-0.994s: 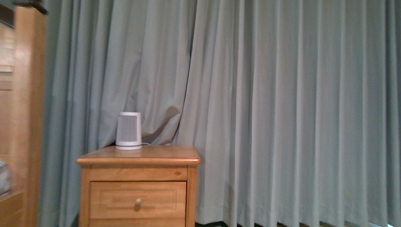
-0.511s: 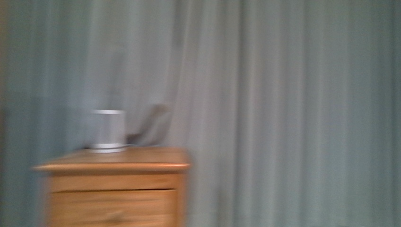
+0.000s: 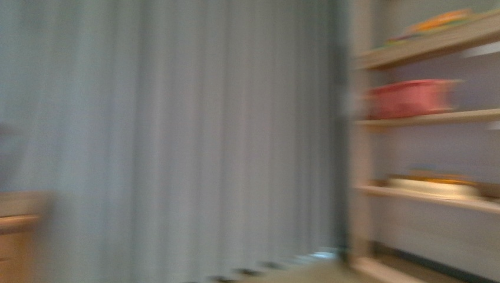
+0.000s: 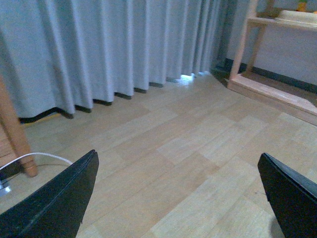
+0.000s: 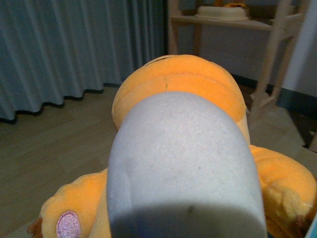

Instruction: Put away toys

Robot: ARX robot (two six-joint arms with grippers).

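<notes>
Front view blurred: grey curtain (image 3: 177, 135), wooden shelf (image 3: 424, 118). Pale wood floor (image 4: 163, 124) under left gripper (image 4: 177, 163), jaws spread, empty. Orange plush (image 5: 178, 79) hides right jaws; I cannot tell.

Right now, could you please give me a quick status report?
Left tool open, empty. Right tool hidden behind plush toy, apparently gripping it. Shelf unit ahead-right; front view blurred.

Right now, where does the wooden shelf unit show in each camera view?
Front view: the wooden shelf unit stands at the right side of the picture, blurred.
Left wrist view: it stands beyond the bare floor, just past the curtain's end.
Right wrist view: it stands behind the plush toy, which fills the foreground.
Shared landmark: the grey curtain beside the shelf unit.
</notes>
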